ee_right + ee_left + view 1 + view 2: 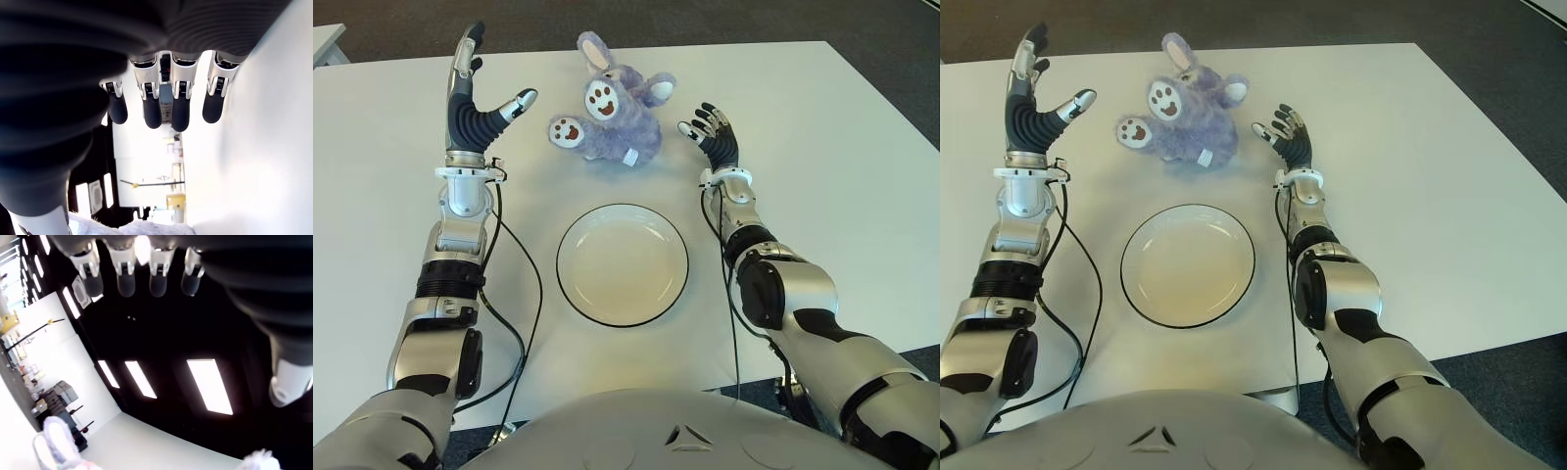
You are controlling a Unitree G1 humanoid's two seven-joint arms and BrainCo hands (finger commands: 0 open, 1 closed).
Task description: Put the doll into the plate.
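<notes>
A purple plush rabbit doll (612, 113) lies on its back at the far middle of the white table (822, 176), white paw pads up. The white plate (623, 263) with a dark rim sits empty in front of it, nearer to me. My left hand (484, 93) is raised to the left of the doll, fingers spread and thumb pointing toward it, holding nothing. My right hand (710, 132) is just right of the doll, fingers extended and a small gap away from the fur. Both wrist views show straight fingers (178, 105) with nothing held.
Black cables (524, 294) run along my left forearm over the table beside the plate. The table's far edge meets dark carpet (724, 20). Another white surface corner (325, 39) shows at far left.
</notes>
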